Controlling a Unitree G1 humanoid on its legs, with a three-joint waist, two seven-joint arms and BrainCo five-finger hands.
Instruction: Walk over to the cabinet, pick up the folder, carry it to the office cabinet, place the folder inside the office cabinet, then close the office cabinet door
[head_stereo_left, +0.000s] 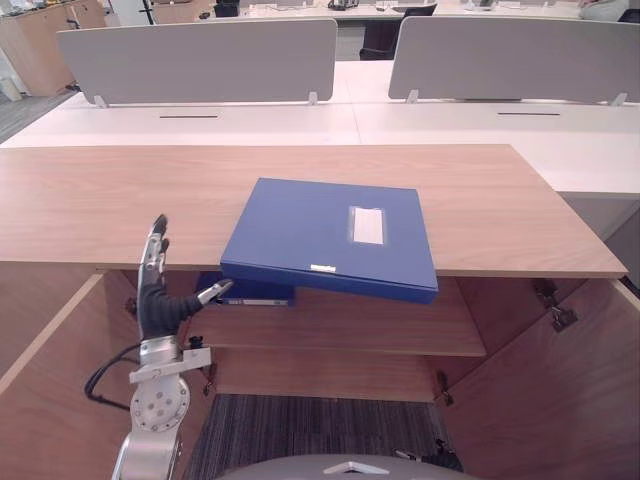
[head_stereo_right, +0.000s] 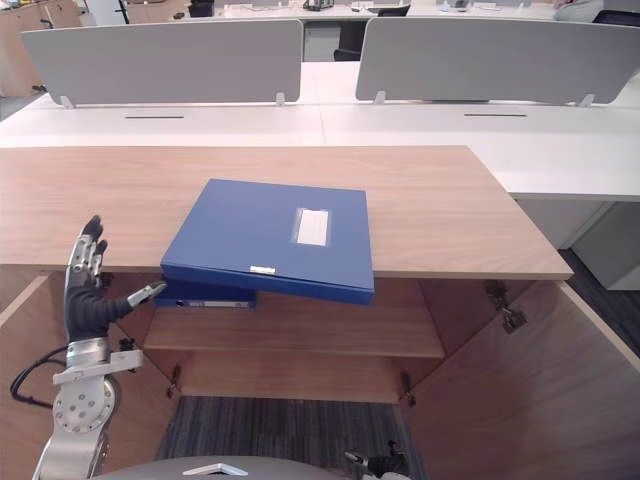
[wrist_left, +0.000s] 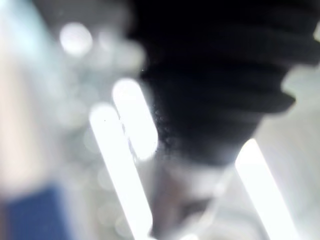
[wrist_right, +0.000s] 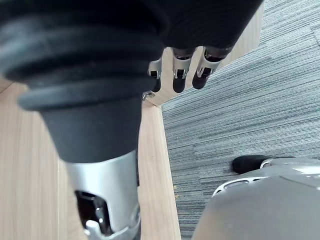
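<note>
Flat blue folder (head_stereo_left: 330, 235) overhanging near edge of wooden cabinet top (head_stereo_left: 120, 200). Left hand (head_stereo_left: 155, 300) just left, fingers straight, holding nothing. Right wrist view: right hand (wrist_right: 180, 77) above grey carpet (wrist_right: 250, 115), grip unclear.

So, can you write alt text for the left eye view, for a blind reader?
A blue folder lies on a wooden cabinet top, its front edge overhanging the shelf below. The left robot hand is raised open beside it.

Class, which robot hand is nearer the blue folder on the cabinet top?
Left. The left hand is raised beside the blue folder, at its front left corner, not touching. The right hand hangs low by a wooden panel above the carpet.
</note>
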